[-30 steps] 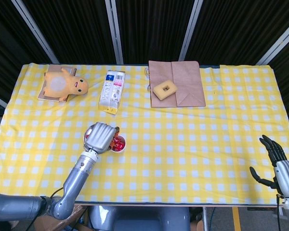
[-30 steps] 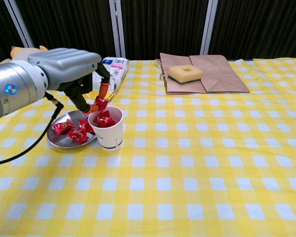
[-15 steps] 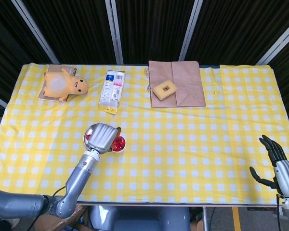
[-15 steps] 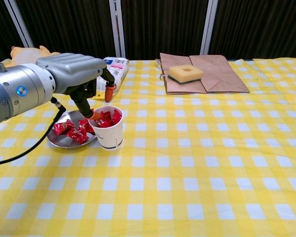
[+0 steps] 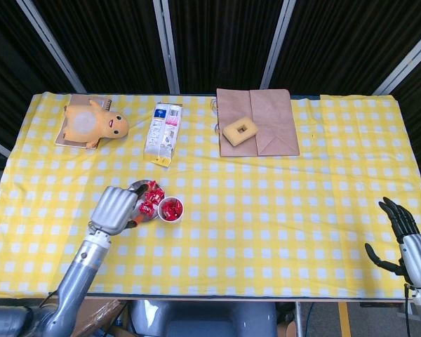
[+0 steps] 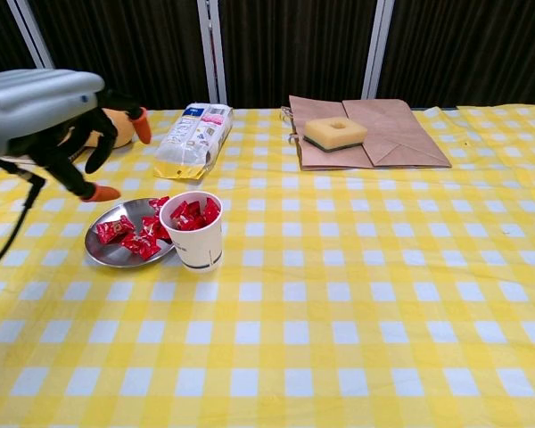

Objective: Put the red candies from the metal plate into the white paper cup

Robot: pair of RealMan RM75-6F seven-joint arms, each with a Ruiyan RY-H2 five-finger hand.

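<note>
The white paper cup (image 6: pixel 193 242) stands on the yellow checked cloth with red candies (image 6: pixel 194 212) heaped to its brim. Directly left of it, touching, is the metal plate (image 6: pixel 101 257), which holds several red candies (image 6: pixel 137 238). My left hand (image 6: pixel 49 111) hovers above and to the left of the plate, its orange-tipped fingers (image 6: pixel 141 126) spread and empty. From the head view, the left hand (image 5: pixel 116 208) covers the plate's (image 5: pixel 136 187) left side, and the cup (image 5: pixel 170 208) sits to the right. My right hand (image 5: pixel 405 237) stays at the table's near right corner, fingers apart, empty.
Along the far side lie a yellow plush toy (image 5: pixel 95 123) on a board, a white snack packet (image 5: pixel 164 132) and a brown paper bag (image 5: pixel 259 130) with a yellow sponge (image 5: pixel 239 130) on it.
My left hand let a candy fall into the cup, then drew back left and upward, away from the cup, and now hangs empty over the plate's left edge. The right hand has not moved.
</note>
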